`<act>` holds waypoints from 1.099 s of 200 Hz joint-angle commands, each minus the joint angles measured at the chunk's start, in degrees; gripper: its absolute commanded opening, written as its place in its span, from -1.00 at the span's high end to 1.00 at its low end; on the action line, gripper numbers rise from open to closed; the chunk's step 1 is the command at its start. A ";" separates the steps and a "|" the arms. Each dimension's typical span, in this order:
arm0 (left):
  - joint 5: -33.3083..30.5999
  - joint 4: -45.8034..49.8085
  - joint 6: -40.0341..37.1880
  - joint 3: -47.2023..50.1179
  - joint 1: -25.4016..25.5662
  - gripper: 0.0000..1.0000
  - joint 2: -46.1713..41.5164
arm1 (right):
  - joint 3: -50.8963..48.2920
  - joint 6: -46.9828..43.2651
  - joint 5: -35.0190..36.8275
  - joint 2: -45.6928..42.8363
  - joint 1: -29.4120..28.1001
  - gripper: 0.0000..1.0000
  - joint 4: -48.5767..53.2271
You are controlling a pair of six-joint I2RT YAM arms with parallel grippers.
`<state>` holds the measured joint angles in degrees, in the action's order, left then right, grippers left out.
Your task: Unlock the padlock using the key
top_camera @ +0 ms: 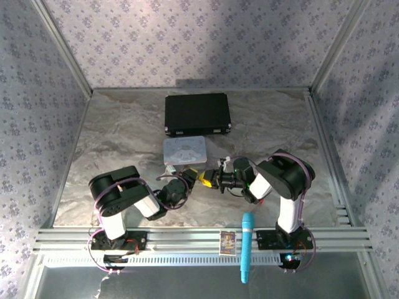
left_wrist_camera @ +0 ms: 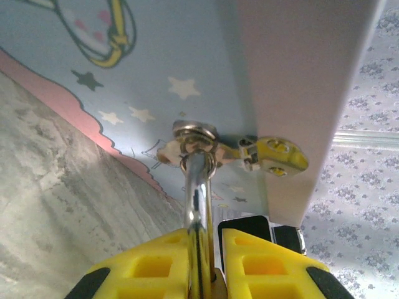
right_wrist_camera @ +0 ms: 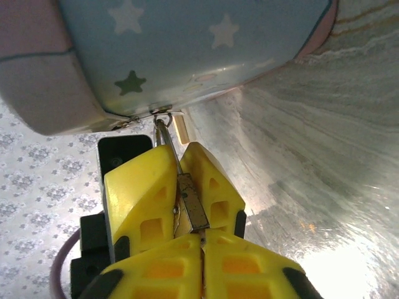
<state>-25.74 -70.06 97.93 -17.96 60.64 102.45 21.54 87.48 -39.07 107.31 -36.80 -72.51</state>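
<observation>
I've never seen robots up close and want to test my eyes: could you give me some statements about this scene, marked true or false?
1. The left pincer is clamped on the padlock. True.
2. The padlock hangs from the black case. False: its shackle is hooked through the clasp of the starry tin.
3. A blue tube lies across the metal rail. True.
4. The black case is open. False: it lies shut behind the tin.
5. The pincers are far apart. False: the right pincer meets the left one at the padlock.

A robot test booth: wallpapered panels (top_camera: pixel 187 37) enclosing a marble tabletop (top_camera: pixel 124 131).
</observation>
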 commanded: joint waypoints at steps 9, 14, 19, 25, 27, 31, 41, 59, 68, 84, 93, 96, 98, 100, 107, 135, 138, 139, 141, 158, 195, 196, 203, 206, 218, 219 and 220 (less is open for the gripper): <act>6.81 -3.69 3.41 -2.57 3.46 1.00 -0.32 | -0.33 -6.15 5.85 -5.17 -0.52 0.57 8.28; 6.83 -3.10 4.15 -2.46 3.23 1.00 0.23 | -0.80 -7.08 6.33 -6.33 -0.48 0.56 10.50; 6.81 -3.45 4.82 -2.40 3.09 1.00 1.00 | -1.13 -8.02 6.62 -7.60 -0.48 0.51 13.11; 6.66 -4.71 5.05 -2.30 2.99 1.00 2.13 | -1.24 -9.66 6.93 -9.10 -0.54 0.47 16.48; 6.62 -5.25 5.11 -2.27 2.93 1.00 2.53 | -1.24 -10.11 6.91 -9.59 -0.49 0.45 17.90; 6.43 -6.31 5.43 -2.26 2.97 1.00 3.25 | -1.17 -11.25 7.09 -10.71 -0.48 0.43 21.11; 6.40 -8.51 6.11 -2.41 2.99 1.00 5.11 | -1.17 -13.82 7.93 -13.70 -0.61 0.38 27.03; 6.29 -9.34 7.81 -2.60 3.08 1.00 6.91 | -1.24 -18.03 9.31 -18.89 -0.37 0.33 36.11; 6.44 -8.52 8.36 -2.65 3.08 1.00 7.12 | -1.13 -20.25 10.22 -21.94 -0.09 0.30 40.50; 6.69 -5.99 9.03 -2.62 3.08 1.00 6.67 | 0.49 -26.62 13.45 -28.66 0.28 0.23 52.42; 6.75 -3.84 9.95 -2.52 3.08 1.00 6.13 | 2.57 -31.57 16.07 -32.48 0.22 0.18 60.94; 6.75 -3.20 9.98 -2.48 3.11 1.00 5.93 | 3.22 -33.21 16.90 -33.60 0.26 0.16 63.45; 6.71 -2.77 10.06 -2.47 3.09 1.00 5.79 | 3.63 -34.39 17.42 -34.34 0.24 0.14 64.42; 6.74 -2.33 10.12 -2.38 3.08 1.00 5.64 | 4.07 -35.49 17.90 -35.01 0.19 0.12 66.29; 6.75 -0.61 10.58 -2.35 3.08 1.00 4.96 | 5.48 -39.36 19.61 -37.09 0.28 0.05 70.84; 8.46 8.66 12.15 -2.60 2.75 1.00 1.80 | 11.21 -55.80 26.61 -42.40 -0.32 -0.29 84.69; 8.71 9.71 12.05 -2.69 2.66 1.00 1.40 | 11.84 -57.33 28.22 -42.69 -0.52 -0.30 85.98; 8.83 10.00 11.99 -2.74 2.65 1.00 1.28 | 11.94 -57.73 28.81 -42.79 -0.71 -0.31 86.32; 9.03 10.64 11.95 -2.91 2.64 1.00 1.09 | 12.30 -58.60 30.11 -42.97 -1.08 -0.32 87.04; 10.89 16.74 11.81 -3.97 2.42 1.00 -0.74 | 14.38 -64.30 41.99 -43.80 -5.15 -0.98 90.00; 15.96 27.06 9.99 -6.39 0.44 1.00 -3.39 | 15.48 -80.07 43.05 -42.24 -11.57 -0.48 86.59; 16.06 27.07 10.00 -6.39 0.40 1.00 -3.40 | 15.38 -80.26 42.82 -42.21 -11.60 -0.45 86.10; 16.52 27.09 9.78 -6.33 0.04 1.00 -3.48 | 14.17 -82.20 40.20 -42.15 -11.89 -0.31 83.42; 16.80 27.19 9.63 -6.43 -0.11 1.00 -3.55 | 13.67 -82.66 39.56 -42.10 -11.92 -0.27 82.44; 17.41 29.01 9.30 -6.90 -0.35 1.00 -4.20 | 12.15 -84.80 36.34 -41.92 -12.08 -0.20 79.26; 17.44 29.19 9.25 -6.95 -0.35 1.00 -4.29 | 11.96 -84.86 36.04 -41.92 -12.12 -0.20 78.96; 17.50 29.28 9.19 -6.98 -0.30 1.00 -4.37 | 11.86 -84.90 35.84 -41.87 -12.05 -0.20 78.64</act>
<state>-14.33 -52.64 107.18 -24.77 60.82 98.19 35.79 13.08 -0.25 64.82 -48.47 10.74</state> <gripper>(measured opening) 0.149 0.621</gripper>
